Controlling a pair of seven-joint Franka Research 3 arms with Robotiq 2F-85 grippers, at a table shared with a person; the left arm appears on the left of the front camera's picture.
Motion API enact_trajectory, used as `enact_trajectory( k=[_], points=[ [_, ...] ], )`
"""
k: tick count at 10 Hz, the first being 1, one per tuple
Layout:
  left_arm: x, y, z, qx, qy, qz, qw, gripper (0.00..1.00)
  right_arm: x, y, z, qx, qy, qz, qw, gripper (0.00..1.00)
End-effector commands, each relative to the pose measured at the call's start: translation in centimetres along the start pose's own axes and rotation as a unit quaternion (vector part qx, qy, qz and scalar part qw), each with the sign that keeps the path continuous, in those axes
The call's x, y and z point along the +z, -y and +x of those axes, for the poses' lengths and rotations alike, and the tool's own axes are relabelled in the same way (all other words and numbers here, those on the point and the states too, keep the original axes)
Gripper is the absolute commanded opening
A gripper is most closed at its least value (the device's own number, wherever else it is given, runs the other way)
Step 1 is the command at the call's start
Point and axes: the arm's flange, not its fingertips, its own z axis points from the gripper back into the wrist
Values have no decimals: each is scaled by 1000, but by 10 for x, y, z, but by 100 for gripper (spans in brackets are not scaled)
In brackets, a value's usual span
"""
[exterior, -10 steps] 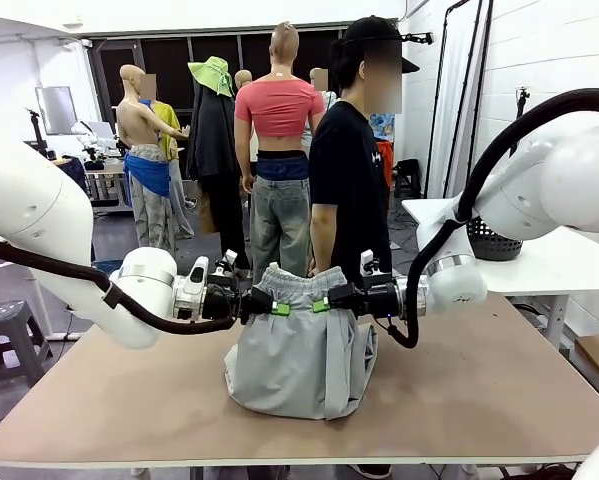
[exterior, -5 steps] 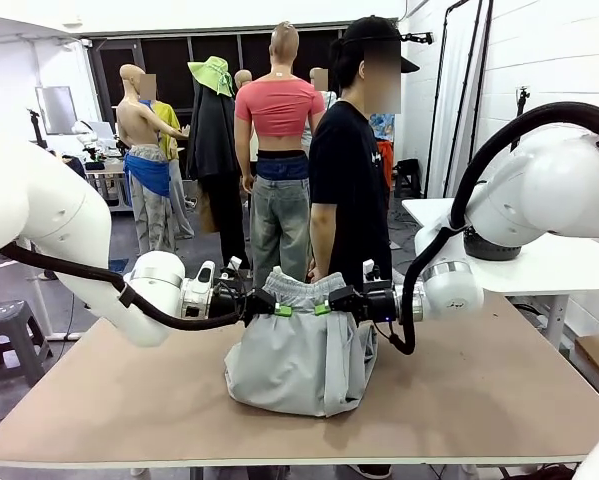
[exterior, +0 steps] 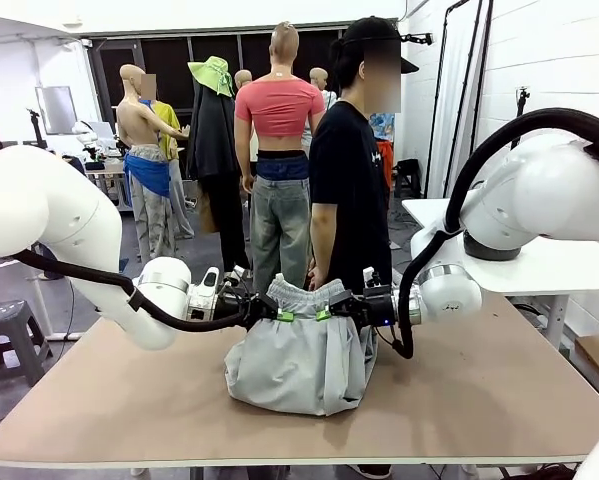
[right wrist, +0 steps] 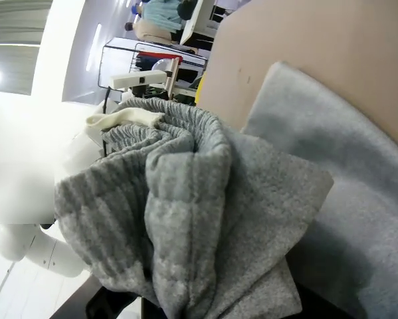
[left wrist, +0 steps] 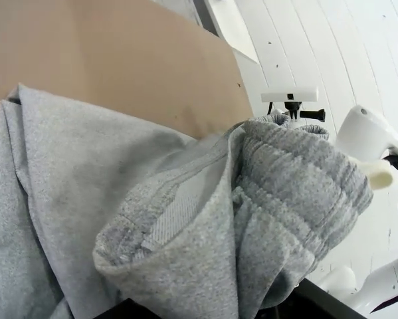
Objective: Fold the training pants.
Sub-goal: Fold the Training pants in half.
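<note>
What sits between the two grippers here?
In the front view, the bunched waistband of the training pants spans the gap between the left gripper and the right gripper, each shut on one side.

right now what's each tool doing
left tool: closed on the training pants waistband.
right tool: closed on the same waistband, opposite side.

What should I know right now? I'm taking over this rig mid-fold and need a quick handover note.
Left gripper: shut on the waistband of the training pants.
Right gripper: shut on the waistband, close beside the left.
Pants: waistband lifted, the rest bunched in a heap on the table.
Done: both grips look secure.
Left: probably lay the waistband over and flatten the fold.
</note>
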Motion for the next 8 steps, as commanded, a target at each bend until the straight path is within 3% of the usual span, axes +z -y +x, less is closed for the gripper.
enact_trajectory(
  k=[1,8],
  points=[
    [13,-18,15,24,-1,35,999,0,21,18,14,-26,32,-30,999,0],
    [8,-42,22,43,9,34,998,0,31,48,28,-57,47,-55,996,0]
  ],
)
